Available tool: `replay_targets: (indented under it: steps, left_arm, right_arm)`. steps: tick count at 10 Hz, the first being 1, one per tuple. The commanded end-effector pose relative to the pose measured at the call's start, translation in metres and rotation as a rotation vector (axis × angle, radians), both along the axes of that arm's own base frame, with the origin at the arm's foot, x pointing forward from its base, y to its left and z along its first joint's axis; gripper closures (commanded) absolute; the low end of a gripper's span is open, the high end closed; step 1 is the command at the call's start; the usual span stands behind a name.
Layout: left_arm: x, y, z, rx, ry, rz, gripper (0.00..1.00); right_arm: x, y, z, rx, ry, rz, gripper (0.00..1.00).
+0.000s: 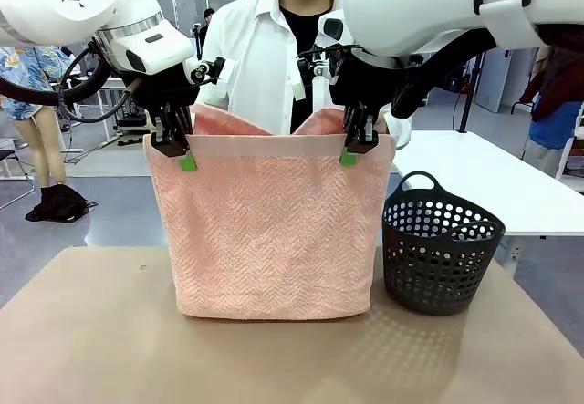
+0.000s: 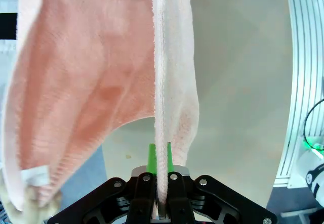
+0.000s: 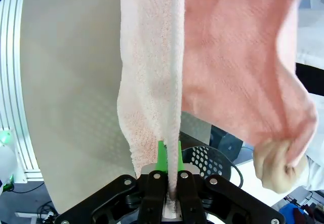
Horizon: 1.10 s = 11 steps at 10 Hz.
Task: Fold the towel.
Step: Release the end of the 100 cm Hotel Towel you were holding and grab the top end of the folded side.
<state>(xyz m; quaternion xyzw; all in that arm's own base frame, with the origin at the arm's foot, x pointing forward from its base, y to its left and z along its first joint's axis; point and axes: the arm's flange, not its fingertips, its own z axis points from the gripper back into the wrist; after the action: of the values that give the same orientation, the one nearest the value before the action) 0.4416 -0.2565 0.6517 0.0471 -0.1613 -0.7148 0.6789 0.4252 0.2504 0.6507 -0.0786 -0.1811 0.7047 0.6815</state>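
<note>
Resting on table [image 1: 91,331], bottom fold of towel [image 1: 272,231]; cloth hangs doubled below left gripper [image 1: 182,156] and right gripper [image 1: 351,153], each clamped near top-band corner of front layer, halves still apart. Basket [image 1: 440,251] low, outboard of right gripper. Beyond it, person's hand [image 3: 276,166] pinches rear layer.

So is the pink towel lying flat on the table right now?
No, the towel hangs upright, its top band clamped by the left pincer and the right pincer.

Robotics lab: white worktable [image 1: 484,181], loose cables [image 1: 64,87], aluminium framing [image 2: 304,57]
</note>
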Motion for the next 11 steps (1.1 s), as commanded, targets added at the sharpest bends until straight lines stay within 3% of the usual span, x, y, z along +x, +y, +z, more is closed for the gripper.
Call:
replay_targets:
  steps: [1, 11]
  left_arm:
    - [0.0004, 0.0008, 0.0015, -0.002, 0.002, 0.002, 1.0]
    - [0.0004, 0.0008, 0.0015, -0.002, 0.002, 0.002, 1.0]
  right_arm:
    - [0.0005, -0.0005, 0.0004, -0.001, -0.003, 0.003, 1.0]
    - [0.0005, -0.0005, 0.0004, -0.001, -0.003, 0.003, 1.0]
